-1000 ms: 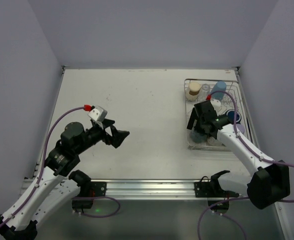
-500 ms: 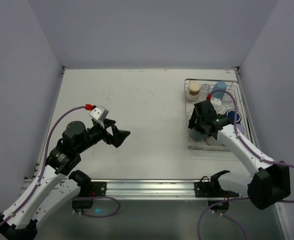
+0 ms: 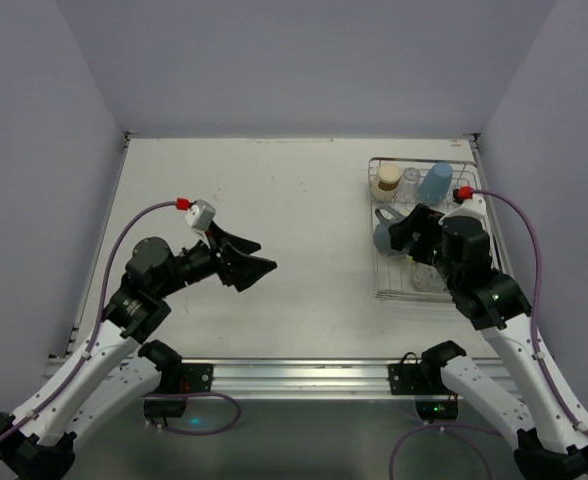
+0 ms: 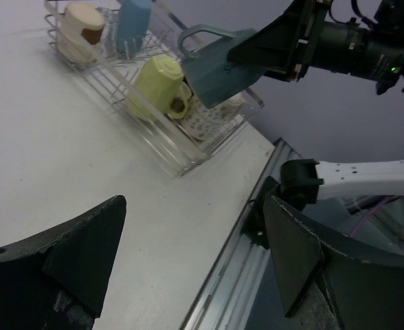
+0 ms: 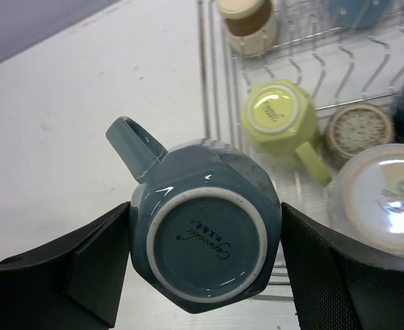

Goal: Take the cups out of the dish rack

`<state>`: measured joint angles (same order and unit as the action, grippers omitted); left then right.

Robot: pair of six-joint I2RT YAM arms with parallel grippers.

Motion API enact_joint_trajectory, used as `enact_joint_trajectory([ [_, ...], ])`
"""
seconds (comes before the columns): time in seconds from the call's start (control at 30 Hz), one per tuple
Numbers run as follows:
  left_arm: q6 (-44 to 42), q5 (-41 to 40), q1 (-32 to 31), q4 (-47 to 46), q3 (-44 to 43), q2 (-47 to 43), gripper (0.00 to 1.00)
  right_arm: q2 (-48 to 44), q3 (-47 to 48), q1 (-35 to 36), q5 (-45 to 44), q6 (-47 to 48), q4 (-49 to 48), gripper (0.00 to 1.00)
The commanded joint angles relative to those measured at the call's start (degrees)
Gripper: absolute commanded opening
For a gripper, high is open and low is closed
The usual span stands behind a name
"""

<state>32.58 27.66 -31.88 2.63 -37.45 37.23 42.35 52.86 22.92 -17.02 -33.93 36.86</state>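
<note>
**Move the lifted mug out of the rack and onto the desk**

The slate-blue mug (image 5: 205, 237) is the item in hand. It has a faceted body, a glazed base with a pale unglazed ring and a printed maker's mark, and a loop handle that projects up and to the left in the right wrist view. Its base faces the wrist camera and its mouth points away from the gripper.

The right gripper (image 5: 205, 258) is closed on the mug, with one finger on each side of the body. The mug hangs above the left edge of the dish rack (image 3: 419, 293), clear of the tines.

1. Keep the grip closed. The glaze looks smooth, and the fingers bear on flat facets, so expect the mug to slip if you loosen it.
2. Move the mug leftward over the rack rim. Keep the handle clear of the wire wall.
3. Lower it onto a bare part of the desk (image 3: 294, 200), well apart from the rack, so that later cups have room.
4. Turn the wrist before release so that the mug lands on its base or its mouth, not on a facet, where it is likely to roll.

The left gripper (image 3: 254, 268) stands wide open and empty above the desk, pointing toward the rack. Steer your path clear of it.

Several cups lie in the rack: a yellow-green mug (image 5: 281, 113), a cream cup (image 5: 247, 20), a speckled cup (image 5: 356, 130), a white cup (image 5: 384, 196) and a light blue tumbler (image 3: 436, 180).
</note>
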Motion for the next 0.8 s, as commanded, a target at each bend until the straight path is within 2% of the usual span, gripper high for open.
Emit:
enact_joint_trajectory([
  [0.0, 11.96, 9.77, 0.24, -15.35, 2.99, 2.57, 0.83, -3.67, 1.72, 0.29, 12.77, -4.64, -12.15, 0.13],
  [0.1, 18.3, 11.54, 0.06, -24.67, 5.72, 5.2, 0.77, -6.57, -3.45, 0.46, 24.63, -12.8, -23.11, 0.1],
  [0.13, 20.31, 11.71, 0.06, -26.61, 6.51, 5.91, 0.77, -6.92, -6.69, 0.55, 27.79, -15.09, -30.72, 0.1],
  [0.2, 22.95, 12.42, -0.11, -30.83, 6.78, 8.63, 0.74, -6.75, -9.17, 1.33, 33.7, -20.81, -40.05, 0.1],
  [0.37, 26.83, 13.56, -1.95, -39.27, 6.87, 12.25, 0.72, -3.77, -12.16, 4.5, 35.91, -26.0, -48.8, 0.09],
  [0.6, 27.54, 12.68, -3.72, -41.3, 6.69, 14.88, 0.66, 3.17, -12.61, 10.73, 38.02, -28.56, -57.68, 0.1],
  [0.73, 27.1, 11.98, -4.07, -41.57, 6.69, 15.59, 0.61, 7.47, -13.13, 13.47, 38.11, -29.52, -61.64, 0.1],
  [0.77, 26.93, 11.46, -4.07, -41.57, 6.69, 15.59, 0.57, 8.1, -13.31, 13.82, 38.37, -30.22, -62.43, 0.1],
])
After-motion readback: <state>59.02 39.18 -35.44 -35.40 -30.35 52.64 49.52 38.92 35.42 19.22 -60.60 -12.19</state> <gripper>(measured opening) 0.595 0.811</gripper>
